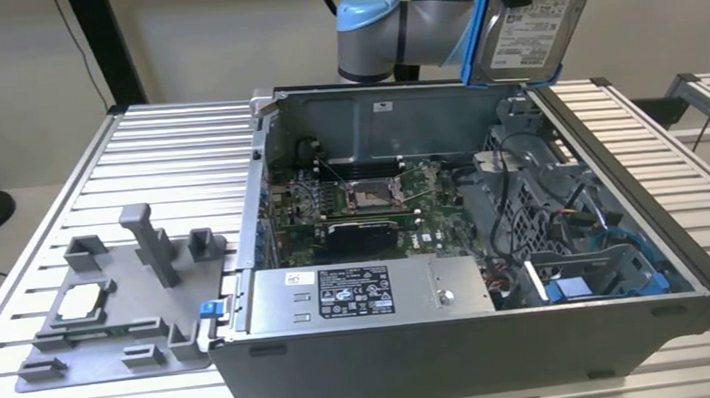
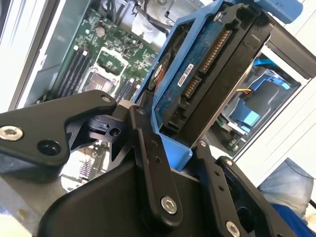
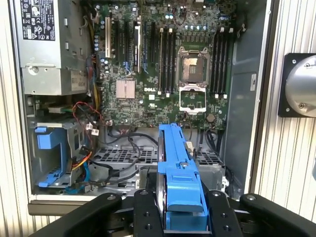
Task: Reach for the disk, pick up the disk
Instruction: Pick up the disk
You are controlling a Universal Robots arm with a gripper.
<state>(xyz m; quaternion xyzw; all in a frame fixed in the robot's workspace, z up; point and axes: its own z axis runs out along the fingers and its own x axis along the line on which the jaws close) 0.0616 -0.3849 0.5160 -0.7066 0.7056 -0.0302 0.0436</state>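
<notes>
Disk (image 1: 526,28) — the silver hard drive with its white label and bright blue bracket — is hanging in the air above the rear corner of the open computer case (image 1: 461,358), at the exterior view's upper right, clear of the case. The gripper (image 3: 183,210) is pinching it: in both wrist views the black fingers (image 2: 153,168) are pressing against the blue bracket on either side, with the drive's connector edge showing in the second wrist view. Below it, in the first wrist view, the motherboard (image 3: 163,64) is lying exposed — and a blue drive cage (image 3: 52,155) is sitting in the case's corner. A grey fixture tray (image 1: 117,303) is resting on the slatted table (image 1: 158,145) beside the case.
</notes>
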